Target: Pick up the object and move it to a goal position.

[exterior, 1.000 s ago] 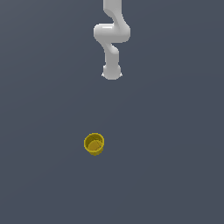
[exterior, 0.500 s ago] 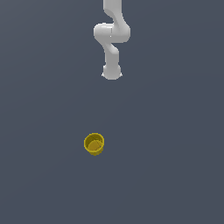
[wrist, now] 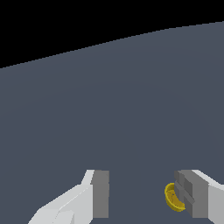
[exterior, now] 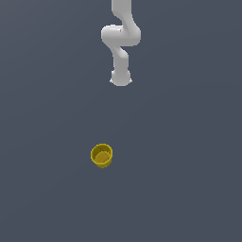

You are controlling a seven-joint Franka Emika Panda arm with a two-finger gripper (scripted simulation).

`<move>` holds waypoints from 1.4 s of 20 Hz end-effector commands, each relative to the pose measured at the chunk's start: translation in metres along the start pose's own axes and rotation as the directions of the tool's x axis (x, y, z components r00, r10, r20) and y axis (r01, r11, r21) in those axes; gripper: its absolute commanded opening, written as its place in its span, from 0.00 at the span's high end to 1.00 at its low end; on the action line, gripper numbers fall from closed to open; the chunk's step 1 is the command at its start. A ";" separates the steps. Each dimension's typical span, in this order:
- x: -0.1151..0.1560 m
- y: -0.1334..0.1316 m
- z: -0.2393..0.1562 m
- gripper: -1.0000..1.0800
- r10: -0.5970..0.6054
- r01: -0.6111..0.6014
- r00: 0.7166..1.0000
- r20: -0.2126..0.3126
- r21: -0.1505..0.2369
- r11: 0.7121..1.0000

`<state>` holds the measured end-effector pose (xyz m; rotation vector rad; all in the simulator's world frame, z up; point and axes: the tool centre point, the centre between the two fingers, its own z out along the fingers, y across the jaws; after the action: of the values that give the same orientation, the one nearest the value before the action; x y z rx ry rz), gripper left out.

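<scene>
The hand (wrist: 142, 194), fingers spread apart and empty, hangs well away from the yellow cup (exterior: 101, 155) standing upright on the tabletop (exterior: 189, 165), so it should centre over the rim before descending to straddle it.

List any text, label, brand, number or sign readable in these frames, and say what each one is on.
None: no readable text in either view.
The yellow cup is plain, with no label or print.
The white arm and the gripper fingers carry no markings.
The grey floor is bare, with no signs or numbers.
</scene>
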<state>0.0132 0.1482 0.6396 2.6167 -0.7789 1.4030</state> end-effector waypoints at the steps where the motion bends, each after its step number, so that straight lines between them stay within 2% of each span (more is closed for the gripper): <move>1: -0.014 -0.009 0.018 0.38 0.001 -0.001 1.000 -0.012 -0.034 0.999; 8: -0.062 -0.019 0.092 0.38 0.003 -0.005 1.000 -0.017 -0.144 0.990; 14: -0.111 -0.003 0.177 0.38 0.016 -0.014 1.000 0.005 -0.253 0.967; 20: -0.168 0.041 0.271 0.38 0.050 -0.030 0.998 0.043 -0.372 0.928; 28: -0.248 0.132 0.380 0.38 0.126 -0.057 0.987 0.099 -0.522 0.851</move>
<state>0.1296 0.0359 0.2226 2.2932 -1.1043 0.9060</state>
